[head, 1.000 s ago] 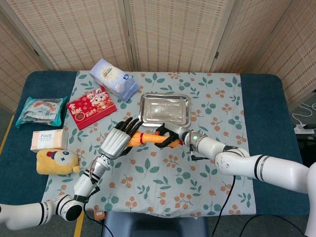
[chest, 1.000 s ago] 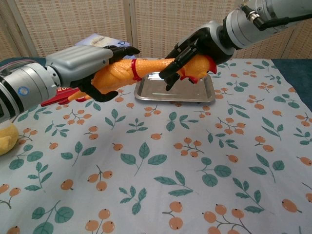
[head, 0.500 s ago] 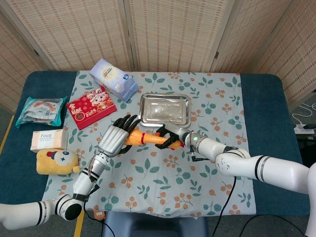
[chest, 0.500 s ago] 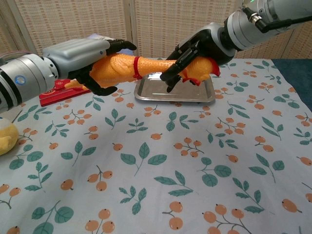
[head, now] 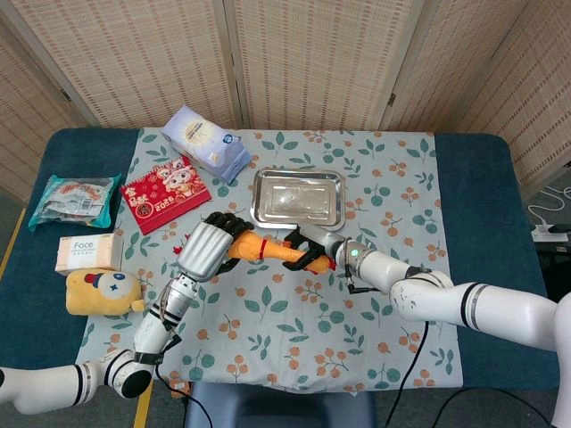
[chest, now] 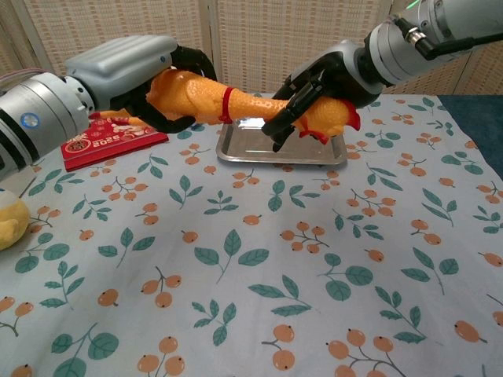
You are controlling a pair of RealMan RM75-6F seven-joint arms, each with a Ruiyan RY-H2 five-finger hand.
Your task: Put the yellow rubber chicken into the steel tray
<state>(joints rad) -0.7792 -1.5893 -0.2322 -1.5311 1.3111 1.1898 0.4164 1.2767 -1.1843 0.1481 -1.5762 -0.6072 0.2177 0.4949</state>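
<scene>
Bright, even indoor light from overhead. Both views are sharp, without motion blur. Soft, faint shadows fall on the table (head: pixel 473 178). The steel tray (head: pixel 298 198) shows pale glare. The chest view bends slightly at its edges.

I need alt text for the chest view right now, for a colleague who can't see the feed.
Both robot hands hold a yellow rubber chicken in the air: the left hand grips one end, the right hand the other. Just behind it, a shiny rectangular steel tray lies on a leaf-and-berry patterned tablecloth, with a red packet at left.
</scene>
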